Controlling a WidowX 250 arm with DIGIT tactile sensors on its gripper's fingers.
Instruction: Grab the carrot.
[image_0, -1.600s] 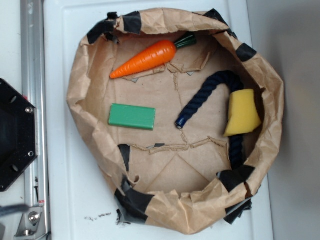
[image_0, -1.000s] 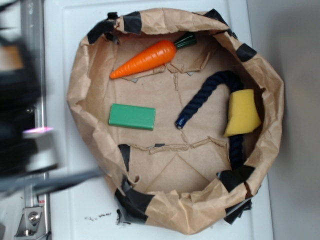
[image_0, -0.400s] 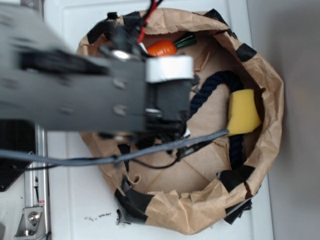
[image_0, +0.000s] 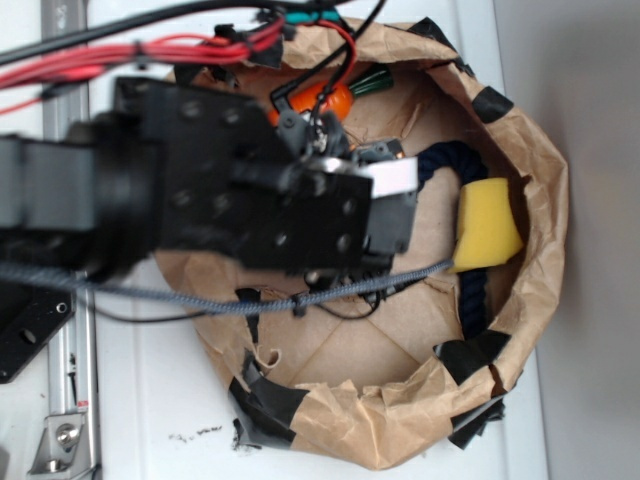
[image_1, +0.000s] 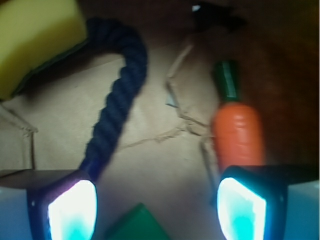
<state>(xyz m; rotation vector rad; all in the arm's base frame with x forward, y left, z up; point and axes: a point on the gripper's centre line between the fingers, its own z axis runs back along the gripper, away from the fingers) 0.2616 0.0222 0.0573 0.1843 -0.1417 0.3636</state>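
Carrot (image_1: 239, 135) sits off to the right of the tool (image_1: 157, 207) in the wrist view, not between the fingers: the thick orange end runs down behind the right fingertip (image_1: 242, 210) and the dark green stem points up and away toward the far side. So its long axis lies roughly along the direction the camera looks, a touch tilted, and the gap between the fingers is over bare brown paper instead. The tool is spread wide and holding nothing, with both glowing pads well apart. My read is the tool needs to slide right so the carrot ends up in the middle of the gap, with the fingers closing across the short width of the body. In the exterior view the arm covers most of it; only a bit of orange (image_0: 330, 100) and the stem peek out at the top of the paper bag (image_0: 520, 150), which lies on the white surface (image_0: 130, 400). Count of stuff in the bag: one carrot, one dark blue rope (image_1: 122, 95) curving from the left finger up toward the yellow sponge (image_1: 37, 40), one sponge, and one green block (image_1: 137, 225) whose corner just pokes in at the bottom between the fingers. One arm, one tool. Rope looks well clear of the carrot.
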